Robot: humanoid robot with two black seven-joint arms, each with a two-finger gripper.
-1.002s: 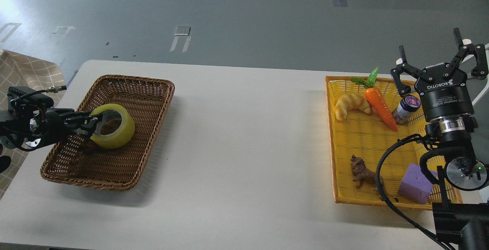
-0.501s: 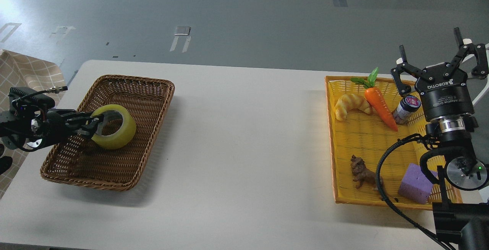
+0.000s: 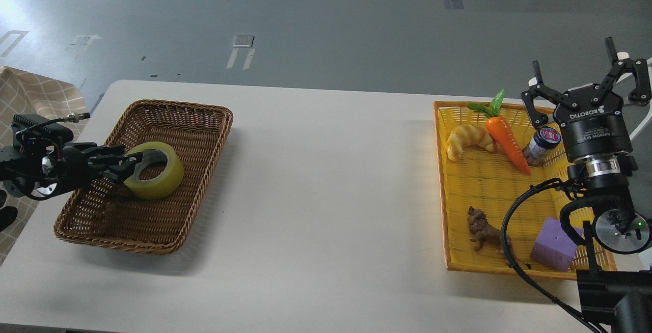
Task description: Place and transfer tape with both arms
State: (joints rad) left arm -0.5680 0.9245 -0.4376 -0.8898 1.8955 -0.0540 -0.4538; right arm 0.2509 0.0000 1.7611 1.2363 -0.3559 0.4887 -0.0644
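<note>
The yellow tape roll (image 3: 162,177) lies in the brown wicker basket (image 3: 188,119) at the table's left, its hole facing up. My left gripper (image 3: 124,165) reaches in from the left over the basket. Its fingers are spread apart at the roll's left wall, one finger (image 3: 138,162) by the hole and one outside. My right gripper (image 3: 586,76) is open and empty, fingers pointing up, raised over the far right corner of the yellow tray (image 3: 442,190).
The yellow tray holds a toy croissant (image 3: 468,139), a carrot (image 3: 507,142), a small jar (image 3: 542,144), a brown lion figure (image 3: 484,230) and a purple block (image 3: 555,244). A checked cloth (image 3: 30,96) lies off the table's left edge.
The tape has dropped from a tilted hold to lie flatter on the basket floor. My left gripper's fingers have spread apart. The right arm has not moved.
</note>
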